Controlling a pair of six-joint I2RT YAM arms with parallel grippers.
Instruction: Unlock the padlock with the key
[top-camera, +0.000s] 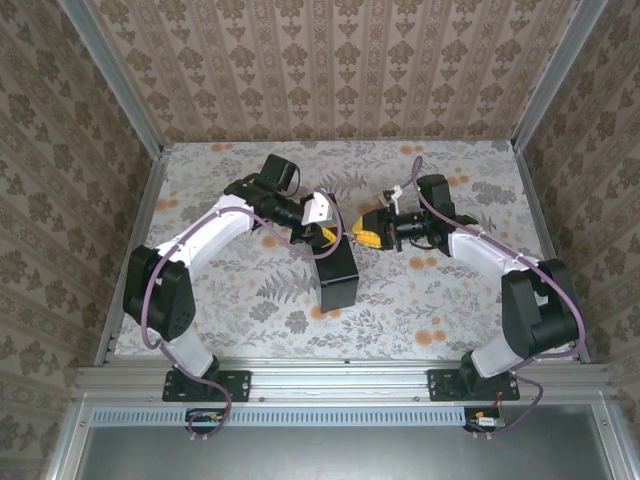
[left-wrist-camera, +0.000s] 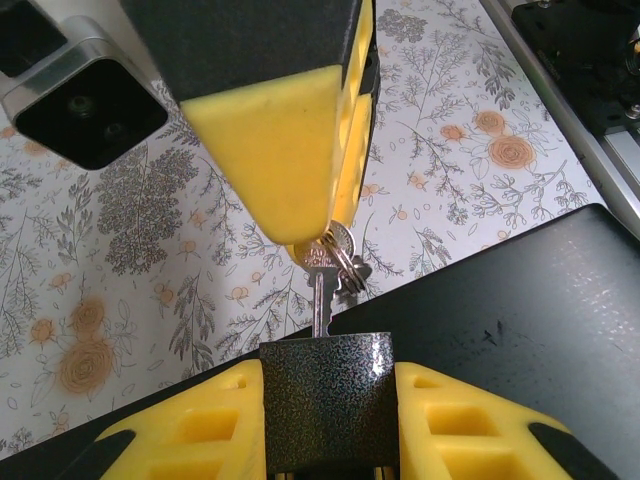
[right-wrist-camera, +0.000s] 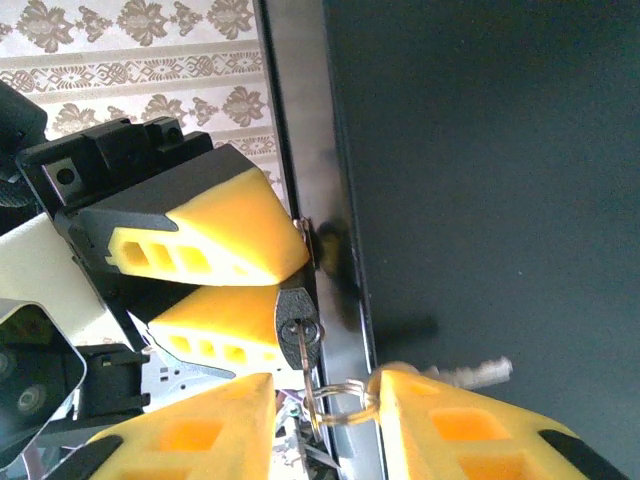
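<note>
Padlock btwn L fingers, key in

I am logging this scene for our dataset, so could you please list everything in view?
padlock: one, dark speckled grey, clamped between the left gripper's fingers.
keys: two, silver, one with its blade in the padlock.
box: one, black, on the table below the grippers.
table: one, pale floral cover, under everything.
walls: three, beige patterned paper, around the table.
arms: two, white and black, bases at the near edge.
left gripper: one, yellow fingers, shut on the padlock.
right gripper: one, yellow fingers, at the keys' heads; grip unclear.
</note>
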